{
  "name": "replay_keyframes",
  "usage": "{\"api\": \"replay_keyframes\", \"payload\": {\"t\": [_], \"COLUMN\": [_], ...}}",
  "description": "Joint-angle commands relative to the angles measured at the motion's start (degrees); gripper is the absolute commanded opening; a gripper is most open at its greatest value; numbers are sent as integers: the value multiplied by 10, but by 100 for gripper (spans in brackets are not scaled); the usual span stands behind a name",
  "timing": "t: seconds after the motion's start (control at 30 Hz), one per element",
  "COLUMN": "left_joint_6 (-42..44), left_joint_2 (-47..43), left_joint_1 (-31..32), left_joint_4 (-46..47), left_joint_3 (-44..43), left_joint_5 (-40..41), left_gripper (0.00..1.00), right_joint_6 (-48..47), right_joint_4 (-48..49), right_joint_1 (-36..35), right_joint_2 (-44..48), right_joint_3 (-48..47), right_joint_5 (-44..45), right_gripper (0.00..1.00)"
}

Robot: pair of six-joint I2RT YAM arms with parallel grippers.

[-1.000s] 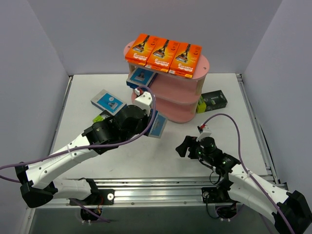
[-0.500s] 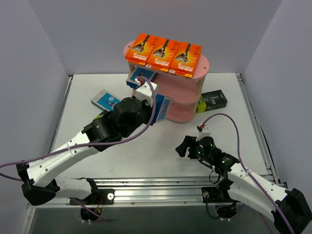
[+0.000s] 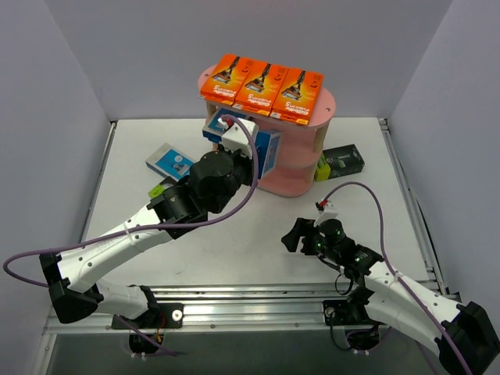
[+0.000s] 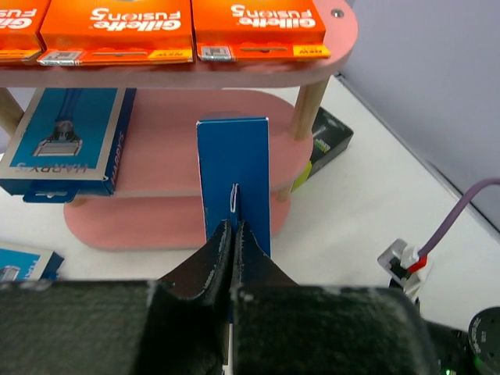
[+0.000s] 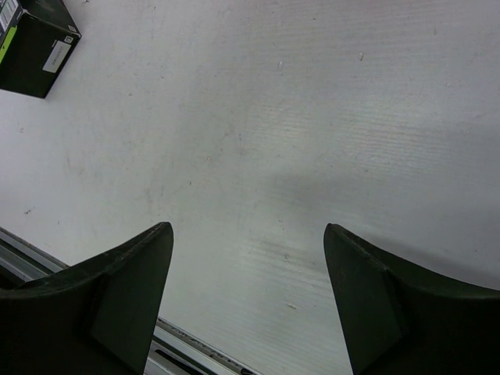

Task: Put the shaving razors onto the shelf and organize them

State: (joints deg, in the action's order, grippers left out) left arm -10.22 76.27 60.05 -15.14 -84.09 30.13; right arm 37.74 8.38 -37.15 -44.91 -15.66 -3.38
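Pink boards made up the shelf (image 3: 328,105), which stood at upper centre of the top view. Three orange packs (image 3: 262,84) lay side by side on its top board. A blue pack (image 4: 66,144) lay flat on the middle board, at the left of the left wrist view.

The left claw (image 4: 232,238) was pinched tight on the tab midway up the near side of a second blue pack, the held pack (image 4: 234,176). That pack stood on edge in mid-frame, in front of the middle board and under the top board's rim. Whether it touched the shelf could not be told.

A loose pack (image 3: 170,162), also blue, lay on the surface (image 3: 258,234) to the left of the shelf. A black pack (image 3: 341,162) lay just right of the shelf's foot. A green corner (image 3: 158,188) showed beside the left arm.

The right claw (image 5: 248,258) was spread wide, holding nothing, over bare surface at lower centre of the top view.
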Motion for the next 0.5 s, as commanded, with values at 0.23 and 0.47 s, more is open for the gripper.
{"api": "replay_keyframes", "payload": {"t": [0.23, 0.47], "left_joint_6": [-40, -60], "left_joint_2": [-21, -39], "left_joint_1": [-1, -1], "left_joint_4": [194, 260], "left_joint_3": [68, 142], "left_joint_5": [39, 56], "left_gripper": [2, 2], "right_joint_6": [3, 2], "right_joint_4": [9, 10], "right_joint_1": [2, 1], "right_joint_2": [0, -1], "right_joint_3": [-11, -11], "right_joint_5": [8, 7], "right_gripper": [74, 74]}}
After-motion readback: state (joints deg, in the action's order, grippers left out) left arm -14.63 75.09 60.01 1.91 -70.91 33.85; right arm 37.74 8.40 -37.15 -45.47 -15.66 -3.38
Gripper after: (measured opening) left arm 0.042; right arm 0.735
